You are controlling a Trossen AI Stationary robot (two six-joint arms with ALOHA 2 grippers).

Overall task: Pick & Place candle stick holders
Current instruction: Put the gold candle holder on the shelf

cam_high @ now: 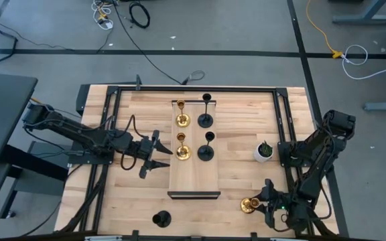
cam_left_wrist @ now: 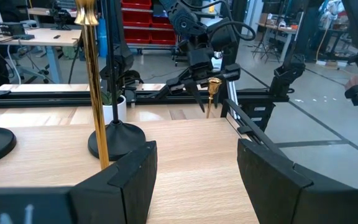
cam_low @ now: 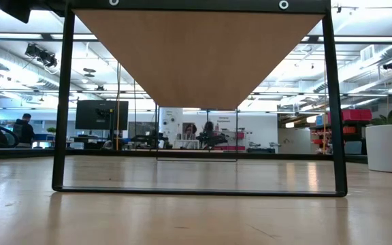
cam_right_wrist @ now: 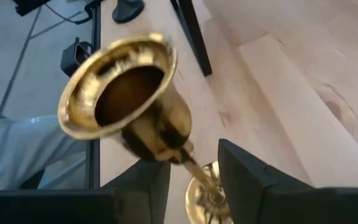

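Right gripper point(cam_high: 263, 203) is down at the table's near right corner, fingers closing around the stem of a gold candle stick holder point(cam_right_wrist: 129, 106), its cup tilted up toward the wrist camera. Left gripper point(cam_high: 158, 155) hangs with fingers apart just beside the wooden tray point(cam_high: 194, 179), where two gold holders point(cam_high: 182, 152) and two black holders point(cam_high: 206, 153) stand upright. Another black holder point(cam_high: 161, 218) sits near the front edge. No readable writing anywhere.

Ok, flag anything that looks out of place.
One black holder stands alone near the table's front edge, far from the board holding four. The right gripper is at a gold holder, also off the board.
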